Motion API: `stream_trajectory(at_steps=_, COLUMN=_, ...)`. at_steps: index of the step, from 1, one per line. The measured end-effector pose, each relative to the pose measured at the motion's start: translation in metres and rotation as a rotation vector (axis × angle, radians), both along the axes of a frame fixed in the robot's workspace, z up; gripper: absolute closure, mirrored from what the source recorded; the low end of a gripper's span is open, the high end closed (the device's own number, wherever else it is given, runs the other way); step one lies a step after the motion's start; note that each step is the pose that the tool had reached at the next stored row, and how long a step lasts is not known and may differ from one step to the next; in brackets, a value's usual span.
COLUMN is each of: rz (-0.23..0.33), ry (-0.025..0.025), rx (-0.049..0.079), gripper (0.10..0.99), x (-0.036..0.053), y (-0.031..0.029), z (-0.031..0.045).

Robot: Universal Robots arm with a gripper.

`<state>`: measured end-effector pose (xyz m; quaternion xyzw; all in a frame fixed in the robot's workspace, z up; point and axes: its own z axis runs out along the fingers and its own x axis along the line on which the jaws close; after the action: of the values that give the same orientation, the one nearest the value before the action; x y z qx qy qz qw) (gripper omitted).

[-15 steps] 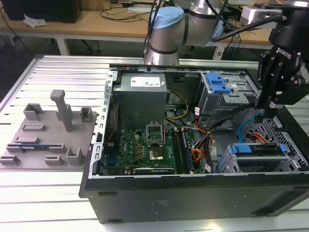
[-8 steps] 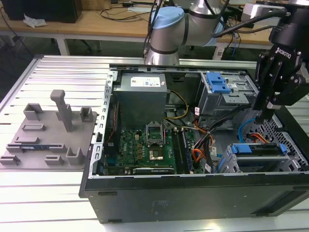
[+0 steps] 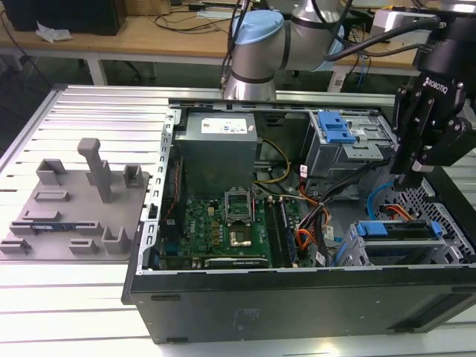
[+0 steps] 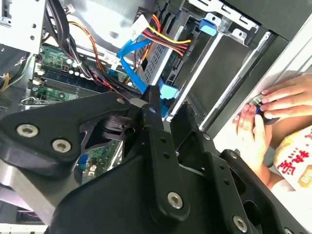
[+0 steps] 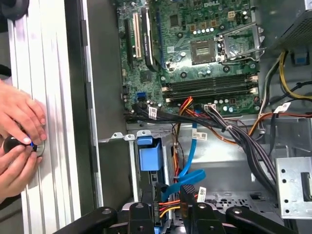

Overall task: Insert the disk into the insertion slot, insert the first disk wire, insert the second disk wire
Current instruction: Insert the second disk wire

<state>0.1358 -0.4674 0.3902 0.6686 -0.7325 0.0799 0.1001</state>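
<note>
while the fingers [image 5: 168, 207] stand half parted above the first disk wire [image 5: 187, 168], holding nothing firmly that i can tell, the disk [image 3: 398, 229] sits in the insertion slot [image 3: 357, 249] at five o'clock of the case.

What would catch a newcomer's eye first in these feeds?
Probably the open computer case on the slatted table, with the black end effector hanging over its drive corner at the exterior view's right. Next, the light-blue cable looping above the blue-framed disk, which sits in its cage there. Then the hands of a person on the table beside the case, seen in both wrist views.
</note>
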Motion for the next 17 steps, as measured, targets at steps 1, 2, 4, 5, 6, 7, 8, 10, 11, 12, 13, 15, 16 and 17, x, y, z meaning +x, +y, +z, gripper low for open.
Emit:
stream_trajectory(at_steps=1, rz=0.002, ry=-0.0009, rx=-0.006, gripper=0.725, x=-0.0005, y=0.0005, z=-0.0005)
stream_trajectory(at_steps=2, rz=0.003, ry=-0.002, rx=-0.014, gripper=0.725, x=-0.001, y=0.0014, z=-0.0008)
stream_trajectory(at_steps=4, rz=0.006, ry=-0.0061, rx=-0.03, gripper=0.725, x=-0.0022, y=0.0033, z=-0.0013)
stream_trajectory(at_steps=5, rz=0.007, ry=-0.0088, rx=-0.038, gripper=0.725, x=-0.0028, y=0.0042, z=-0.0015)
stream_trajectory(at_steps=6, rz=0.008, ry=-0.0114, rx=-0.045, gripper=0.725, x=-0.0034, y=0.0049, z=-0.0016)
stream_trajectory(at_steps=7, rz=0.009, ry=-0.0154, rx=-0.06, gripper=0.725, x=-0.0042, y=0.0059, z=-0.0018)
stream_trajectory(at_steps=8, rz=0.011, ry=-0.0183, rx=-0.074, gripper=0.725, x=-0.0047, y=0.0066, z=-0.0019)
stream_trajectory(at_steps=10, rz=0.014, ry=-0.024, rx=-0.099, gripper=0.725, x=-0.0055, y=0.0081, z=-0.0021)
stream_trajectory(at_steps=11, rz=0.016, ry=-0.0265, rx=-0.11, gripper=0.725, x=-0.0066, y=0.0091, z=-0.0026)
stream_trajectory(at_steps=12, rz=0.017, ry=-0.0273, rx=-0.121, gripper=0.725, x=-0.0085, y=0.0115, z=-0.0039)
stream_trajectory(at_steps=13, rz=0.019, ry=-0.0273, rx=-0.131, gripper=0.725, x=-0.009, y=0.0134, z=-0.0053)
stream_trajectory(at_steps=15, rz=0.026, ry=-0.0278, rx=-0.147, gripper=0.725, x=-0.0092, y=0.0151, z=-0.0081)
stream_trajectory(at_steps=16, rz=0.033, ry=-0.0281, rx=-0.152, gripper=0.725, x=-0.0094, y=0.016, z=-0.009)
stream_trajectory(at_steps=17, rz=0.039, ry=-0.0286, rx=-0.154, gripper=0.725, x=-0.0095, y=0.0172, z=-0.0094)
